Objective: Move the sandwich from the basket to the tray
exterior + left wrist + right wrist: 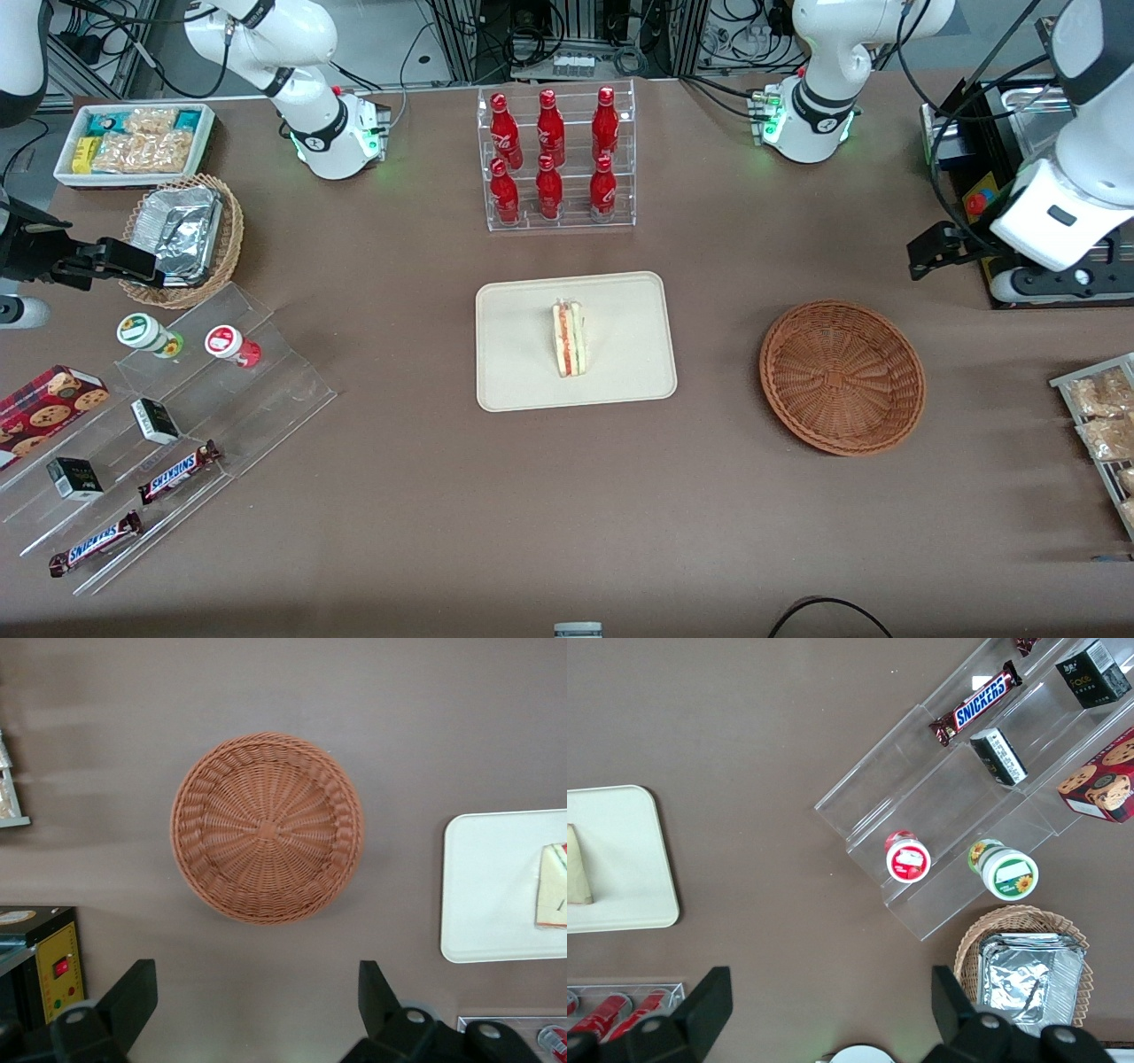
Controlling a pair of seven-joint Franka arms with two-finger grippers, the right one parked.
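— Surface and room?
— Brown matte table (443, 496), plain and even. Farther from the front camera, metal framing and tangled cables (567, 27).

— Task things?
— Sandwich (570, 338) on the tray (514, 372), about mid-table. Basket (842, 377) toward the working arm's end, well apart from the tray.

— Claw?
— Gripper (255, 974) up over bare table, farther from the front camera than the basket and nearer the working arm's end. Spread wide, gripping nothing.

— Seen only from the front?
— Rack of red bottles (556, 159), farther off than the tray. Also the whole tray with the sandwich complete on it.

— Only from the left wrist?
— Straight down into the basket, spiral weave plain. Just one end of the tray, with a sliver of sandwich at the frame's edge. Yellow control box (58, 966) close by.

— Only from the right wrist?
— Clear stepped shelf (948, 815) from above, with a Snickers bar (976, 703) and two small tubs (908, 857). Foil containers (1032, 979) in a tan basket. One tray end and a plain bread face of the sandwich, no filling showing.

— Which way the sandwich lies?
— Long axis along the tray's short side, running from nearer the front camera to farther off. Striped cut edge turned upward, red layer toward the parked arm's end, green toward the working arm's. Cannot tell which end is the tip.
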